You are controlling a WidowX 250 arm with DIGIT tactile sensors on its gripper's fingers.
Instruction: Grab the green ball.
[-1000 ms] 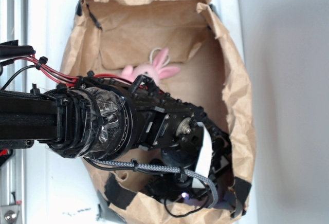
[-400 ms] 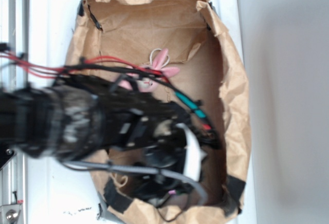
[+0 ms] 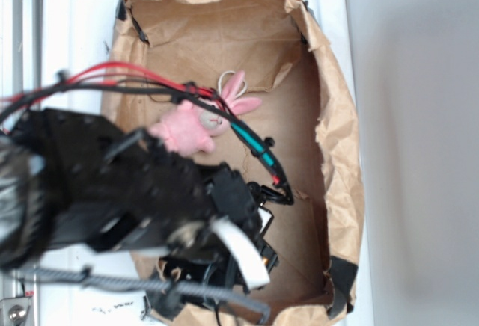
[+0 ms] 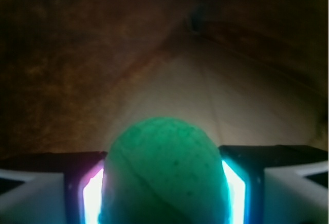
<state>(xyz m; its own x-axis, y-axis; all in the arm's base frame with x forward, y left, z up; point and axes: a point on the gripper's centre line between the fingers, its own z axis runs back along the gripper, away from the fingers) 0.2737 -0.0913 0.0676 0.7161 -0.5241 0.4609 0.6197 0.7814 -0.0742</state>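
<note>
From my seat the wrist view tells me most: the green ball [image 4: 164, 170] sits squarely between the two lit pads [image 4: 92, 196] of the hand [image 4: 163, 193], and both pads touch its sides, so I read the hand as pinching the ball rather than merely straddling it. Behind it I see only dim brown paper and a paler patch of floor, with nothing else close by. In the exterior view the ball itself is hidden under the arm [image 3: 112, 191], which now fills the lower left of the picture and looks larger and blurrier than it did a second ago, when it lay level across the brown paper-lined box [image 3: 340, 154] with the hand down near the lower rim. I judge from that change that the arm is lifting toward the camera and swinging left, carrying the ball with it. The pink plush bunny [image 3: 198, 124] is far more exposed than before; its body was covered by the arm and now shows plainly, lying near the middle of the box beside the red and black cables [image 3: 150, 79]. To me this means the grab is essentially made, and what remains is keeping the pinch firm while the arm clears the paper walls.
</note>
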